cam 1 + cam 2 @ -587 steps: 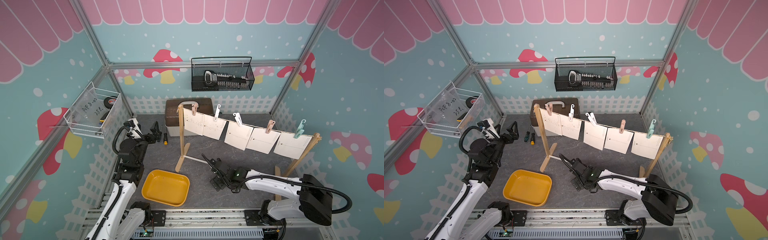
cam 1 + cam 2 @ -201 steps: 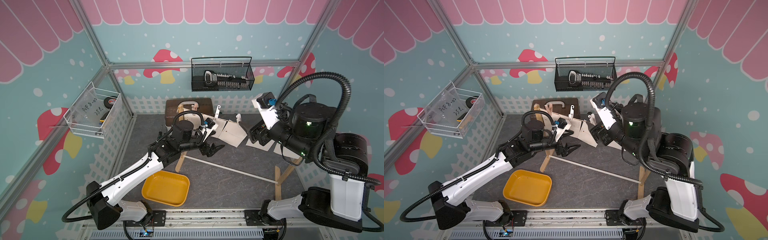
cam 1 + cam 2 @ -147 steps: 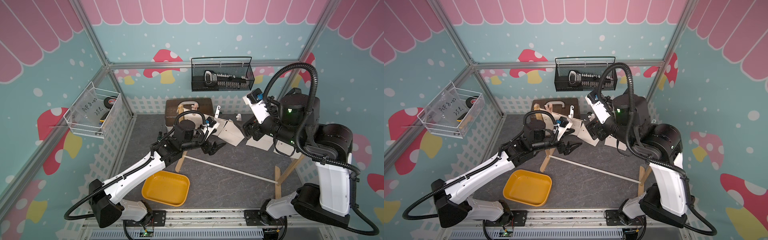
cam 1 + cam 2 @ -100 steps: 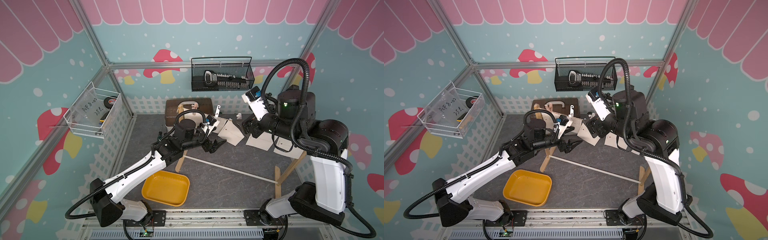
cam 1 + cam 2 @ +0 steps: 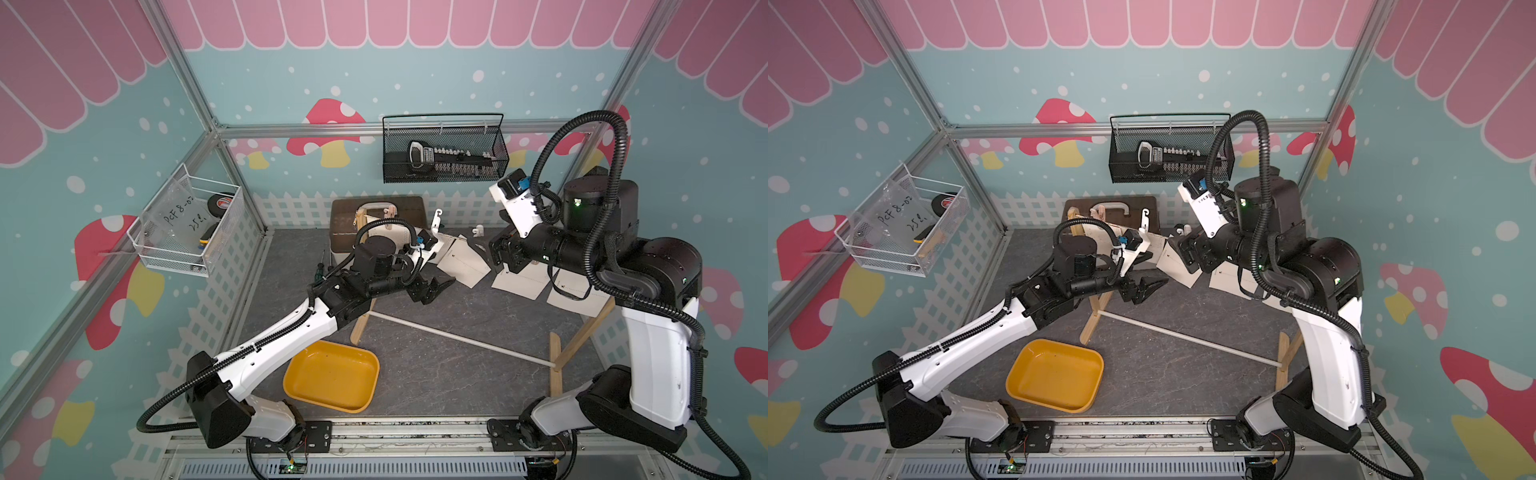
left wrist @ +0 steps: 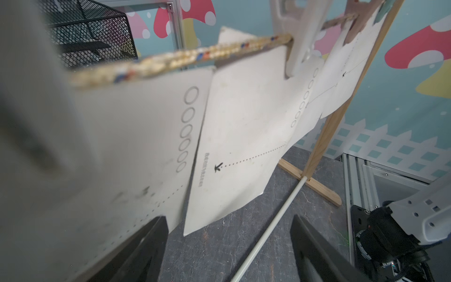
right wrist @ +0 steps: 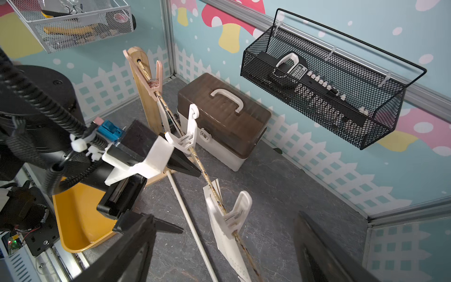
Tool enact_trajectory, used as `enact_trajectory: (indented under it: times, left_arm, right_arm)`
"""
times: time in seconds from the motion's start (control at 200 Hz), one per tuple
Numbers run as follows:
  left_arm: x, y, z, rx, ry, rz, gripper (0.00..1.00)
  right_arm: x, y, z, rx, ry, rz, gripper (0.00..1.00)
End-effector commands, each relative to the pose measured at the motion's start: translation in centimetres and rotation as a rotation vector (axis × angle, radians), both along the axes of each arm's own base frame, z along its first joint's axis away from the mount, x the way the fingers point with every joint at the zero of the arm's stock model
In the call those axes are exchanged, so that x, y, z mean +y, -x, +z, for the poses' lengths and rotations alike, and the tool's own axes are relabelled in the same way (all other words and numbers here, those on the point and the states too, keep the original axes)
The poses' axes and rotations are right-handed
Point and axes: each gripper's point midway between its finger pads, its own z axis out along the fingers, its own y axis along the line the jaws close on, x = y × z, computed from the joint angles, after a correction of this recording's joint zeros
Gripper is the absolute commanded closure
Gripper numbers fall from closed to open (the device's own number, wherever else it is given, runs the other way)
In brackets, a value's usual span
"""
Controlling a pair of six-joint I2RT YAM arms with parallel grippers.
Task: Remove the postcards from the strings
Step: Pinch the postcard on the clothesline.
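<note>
**Both top views:** the left end effector [image 5: 436, 291] hangs wide open and empty just below the postcards [image 5: 461, 264], which are strung above the middle of the desk [image 5: 457, 374]. The right end effector [image 5: 1187, 255], also open and gripping nothing, sits close against the row near its middle.

**Left wrist:** cards hang beneath the twine [image 6: 183, 59], and the open jaws frame a white rod [image 6: 268, 234] on the desk.

**Right wrist:** the spread jaws flank a white peg [image 7: 234, 212] that pins one card to the twine.

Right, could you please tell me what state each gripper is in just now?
Left gripper: open, holding nothing.
Right gripper: open, holding nothing.
</note>
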Motion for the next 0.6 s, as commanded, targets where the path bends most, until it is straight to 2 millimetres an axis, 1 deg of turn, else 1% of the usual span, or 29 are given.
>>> enact_trajectory:
  times: [0.0,0.165,0.245,0.29,0.405,0.59]
  left_arm:
    - [-0.9,0.9,0.0,-0.002,-0.02,-0.08,0.19]
    - [-1.2,0.5,-0.2,-0.005,-0.022,-0.076,0.21]
    - [-1.3,0.6,-0.2,-0.004,-0.02,-0.084,0.24]
    - [-1.4,0.7,-0.1,-0.002,-0.018,-0.092,0.26]
    - [-1.4,1.2,-0.1,0.013,-0.01,-0.114,0.38]
    - [-1.5,1.7,-0.8,0.037,-0.01,-0.137,0.5]
  right_arm:
    - [0.3,0.1,-0.7,0.028,0.008,0.022,0.13]
    - [0.5,0.1,-0.9,0.039,0.007,0.034,0.13]
    - [0.5,0.1,-1.1,0.042,0.012,0.037,0.13]
    - [0.4,0.1,-1.3,0.046,0.016,0.033,0.13]
    - [0.2,-0.1,-1.4,0.049,0.02,0.024,0.13]
    - [0.0,-0.1,-0.8,0.034,0.001,0.02,0.14]
